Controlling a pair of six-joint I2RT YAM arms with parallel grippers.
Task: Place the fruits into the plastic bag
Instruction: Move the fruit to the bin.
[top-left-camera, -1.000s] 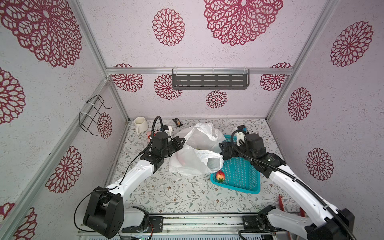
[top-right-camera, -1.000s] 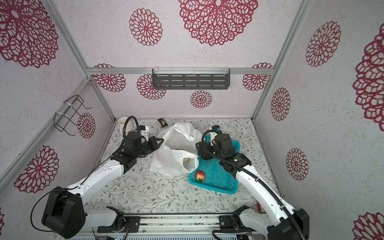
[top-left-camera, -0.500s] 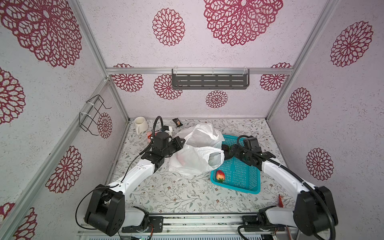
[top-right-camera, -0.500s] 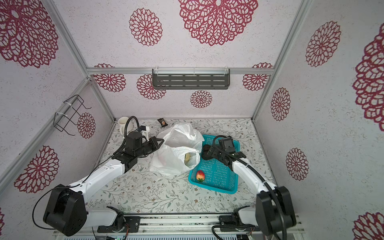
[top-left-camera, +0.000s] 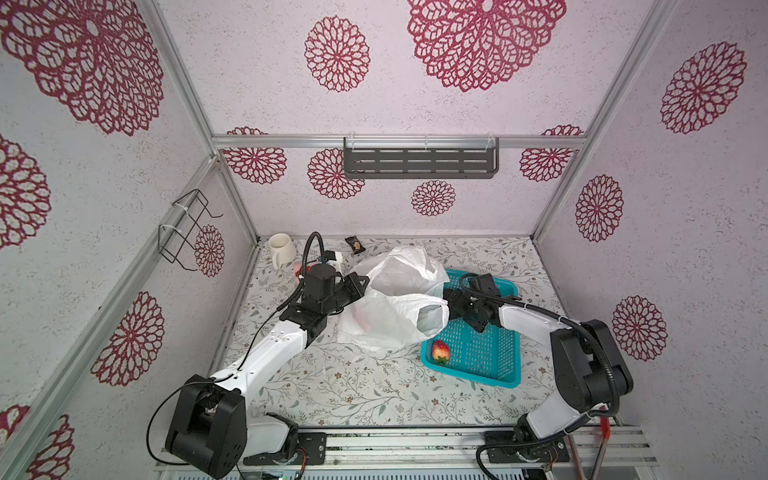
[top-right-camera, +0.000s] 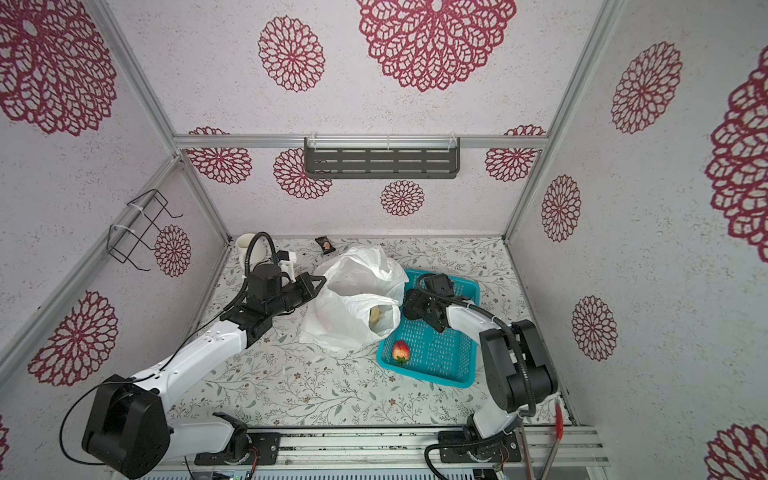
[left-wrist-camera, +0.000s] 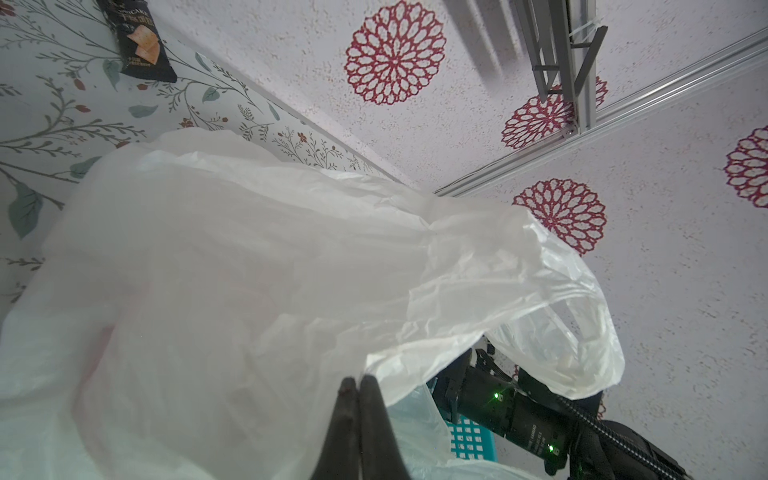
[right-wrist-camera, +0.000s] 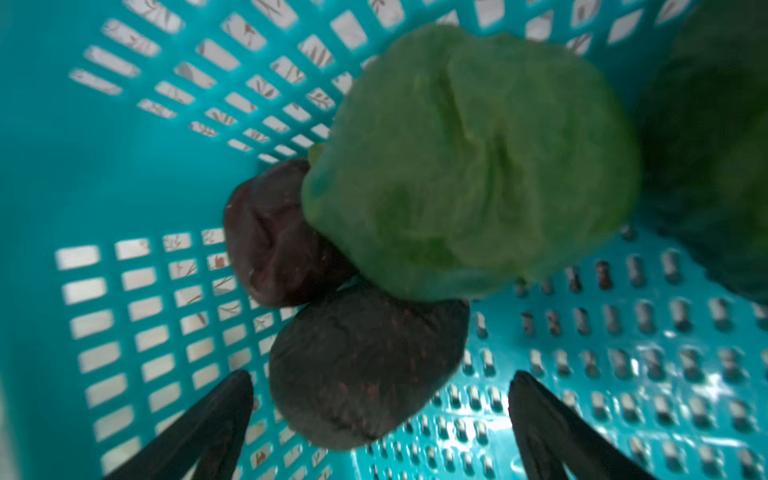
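Observation:
The white plastic bag (top-left-camera: 395, 307) lies between the arms, its mouth facing the teal basket (top-left-camera: 494, 353). My left gripper (left-wrist-camera: 357, 386) is shut on the bag's rim and holds it up. A cream lumpy fruit (top-right-camera: 376, 316) shows inside the mouth. A red strawberry (top-left-camera: 440, 351) lies in the basket's near corner. My right gripper (right-wrist-camera: 380, 380) is open, low in the basket's far corner by the bag. Between its fingers lies a dark round fruit (right-wrist-camera: 365, 365), apart from both. Beyond that are a dark reddish piece (right-wrist-camera: 274, 237) and a green leafy ball (right-wrist-camera: 469, 166).
A cream mug (top-left-camera: 280, 247) and a dark snack packet (top-left-camera: 354, 244) sit by the back wall. A pink toy (top-left-camera: 297, 270) is half hidden behind my left arm. A red-handled tool (top-left-camera: 604, 428) lies at the front right. Basket walls enclose my right gripper closely.
My right arm has dropped from above the basket and reached down into its far corner beside the bag mouth, jaws still wide. The left arm and the bag have hardly moved.

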